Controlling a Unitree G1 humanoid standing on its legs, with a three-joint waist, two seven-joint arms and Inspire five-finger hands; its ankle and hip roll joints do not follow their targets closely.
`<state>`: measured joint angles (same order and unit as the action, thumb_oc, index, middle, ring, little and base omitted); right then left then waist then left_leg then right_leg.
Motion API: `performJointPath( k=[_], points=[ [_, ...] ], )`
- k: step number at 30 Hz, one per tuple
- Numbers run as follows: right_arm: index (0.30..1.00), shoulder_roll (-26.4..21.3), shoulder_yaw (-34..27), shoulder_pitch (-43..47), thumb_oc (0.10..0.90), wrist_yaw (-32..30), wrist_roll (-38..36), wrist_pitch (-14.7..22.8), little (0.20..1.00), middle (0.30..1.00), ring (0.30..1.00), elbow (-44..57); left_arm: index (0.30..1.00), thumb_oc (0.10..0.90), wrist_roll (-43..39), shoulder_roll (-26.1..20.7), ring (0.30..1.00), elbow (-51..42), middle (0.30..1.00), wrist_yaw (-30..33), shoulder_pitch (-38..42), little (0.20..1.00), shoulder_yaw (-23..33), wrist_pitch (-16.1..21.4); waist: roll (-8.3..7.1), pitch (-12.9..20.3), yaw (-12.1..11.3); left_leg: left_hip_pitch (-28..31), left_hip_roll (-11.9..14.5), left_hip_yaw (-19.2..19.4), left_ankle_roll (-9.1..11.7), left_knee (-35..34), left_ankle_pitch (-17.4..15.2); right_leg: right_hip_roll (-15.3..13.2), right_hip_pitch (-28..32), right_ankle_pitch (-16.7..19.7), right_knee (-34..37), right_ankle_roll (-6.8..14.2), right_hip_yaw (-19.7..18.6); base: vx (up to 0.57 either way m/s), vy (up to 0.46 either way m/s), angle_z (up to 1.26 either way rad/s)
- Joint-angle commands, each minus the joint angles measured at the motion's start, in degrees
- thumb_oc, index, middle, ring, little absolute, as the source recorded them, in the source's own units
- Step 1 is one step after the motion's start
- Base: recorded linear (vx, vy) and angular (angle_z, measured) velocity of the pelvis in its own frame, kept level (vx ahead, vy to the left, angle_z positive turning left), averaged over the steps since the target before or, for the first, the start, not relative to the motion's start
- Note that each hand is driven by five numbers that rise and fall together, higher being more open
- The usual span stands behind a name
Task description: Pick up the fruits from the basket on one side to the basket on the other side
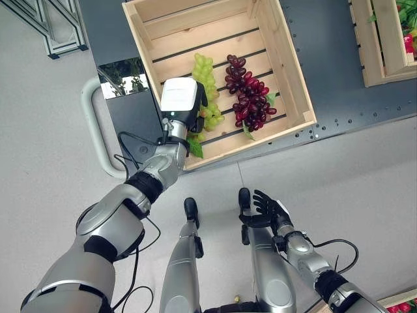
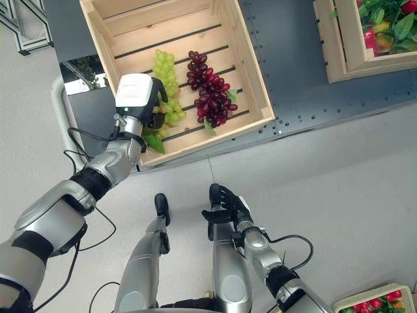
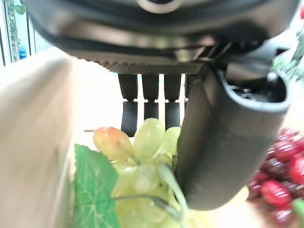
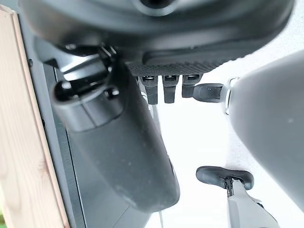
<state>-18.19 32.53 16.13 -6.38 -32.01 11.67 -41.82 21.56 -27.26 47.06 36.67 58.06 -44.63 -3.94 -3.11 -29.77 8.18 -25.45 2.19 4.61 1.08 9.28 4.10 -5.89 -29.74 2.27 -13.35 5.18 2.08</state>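
We look down on a wooden slatted crate [image 1: 287, 62] standing on a dark grey tabletop [image 1: 332, 98], with two bunches of grapes lying on its floor. The green grape bunch [image 1: 205, 75] lies toward the crate's left side, and the dark red grape bunch [image 1: 247, 94] lies just beside it on the right, the two close together or touching near their lower ends.

The left robot hand [image 1: 195, 117] reaches over the crate's left wall and sits on the lower end of the green grape bunch. In the left wrist view we see its fingers [image 3: 150, 102] hanging down behind the green grapes and its thumb [image 3: 213, 142] curved down on the near side, so the bunch lies between them. A green leaf [image 3: 92, 190] shows at the bunch's edge, close against the crate's pale inner wall, and red grapes show beyond the thumb.

The right robot hand [image 1: 267, 208] hangs low over the pale grey floor [image 1: 339, 182], well apart from the crate, its fingers spread and relaxed with nothing in them.

At the upper right stands a second wooden crate [image 2: 345, 45] on the same tabletop, holding mixed red and green produce. A further container of red fruit [image 2: 374, 303] shows at the lower right corner.
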Motion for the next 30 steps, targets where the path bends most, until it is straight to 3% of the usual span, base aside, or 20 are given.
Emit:
performJointPath(
  k=[1, 11, 21, 29, 30],
  points=[
    [0.9, -0.08, -0.07, -3.16, 0.8, -2.71, -2.21, 4.57, 0.9, 0.9, 0.9, 4.64, 0.3, 0.4, -0.82, 1.13, 0.3, -3.63, 0.3, 8.11, -1.11, 0.3, 4.48, 7.79, -0.36, -0.02, -1.14, -1.8, 0.1, -1.79, 0.06, 2.03, -0.39, 1.92, 3.38, 1.26, 1.95, -2.14, 0.15, 0.0, -0.017, 0.04],
    [0.9, 0.58, -1.57, -5.73, 0.8, -5.24, -1.48, 5.12, 0.9, 0.9, 0.9, 7.63, 0.3, 0.4, -3.96, -0.29, 0.3, -18.9, 0.3, 12.37, -8.53, 0.3, 9.7, 19.67, 0.25, -0.02, -2.88, 0.18, -0.36, -2.5, -0.11, 0.04, -0.44, 1.94, 5.07, 1.35, 3.17, -2.05, 0.76, 0.0, -0.003, 0.01],
    [0.9, 1.27, -4.62, -6.93, 0.8, -7.83, -1.45, 7.16, 0.9, 0.9, 0.9, 10.72, 0.3, 0.4, -10.45, 2.35, 0.3, -31.35, 0.3, 8.8, -16.53, 0.3, 16.21, 31.68, 0.38, -0.02, -4.58, 3.7, -0.79, -3.36, -0.4, -2.46, -0.55, 1.77, 8.51, 1.54, 5.02, -1.85, 1.32, 0.0, -0.011, 0.02],
    [0.9, 0.46, -7.0, -8.14, 0.8, -11.09, 4.88, 10.01, 0.9, 0.9, 0.9, 19.03, 0.3, 0.4, -23.36, 5.23, 0.3, -38.37, 0.3, -0.95, -23.43, 0.3, 19.82, 39.76, -0.46, 0.03, -5.29, 8.71, -0.62, -3.8, -0.54, -4.84, -0.77, 1.88, 13.25, 1.62, 6.95, -1.62, 1.58, 0.0, -0.027, 0.04],
    [0.9, -0.16, -8.23, -9.0, 0.8, -11.91, 6.8, 11.21, 0.9, 0.9, 0.9, 22.06, 0.3, 0.4, -28.41, 5.97, 0.3, -40.85, 0.3, -5.22, -25.95, 0.3, 21.26, 41.24, -0.78, 0.97, -5.42, 10.1, -0.45, -3.88, -0.54, -5.91, -0.84, 1.87, 14.66, 1.7, 8.06, -1.46, 1.68, 0.03, -0.036, 0.01]
  ],
)
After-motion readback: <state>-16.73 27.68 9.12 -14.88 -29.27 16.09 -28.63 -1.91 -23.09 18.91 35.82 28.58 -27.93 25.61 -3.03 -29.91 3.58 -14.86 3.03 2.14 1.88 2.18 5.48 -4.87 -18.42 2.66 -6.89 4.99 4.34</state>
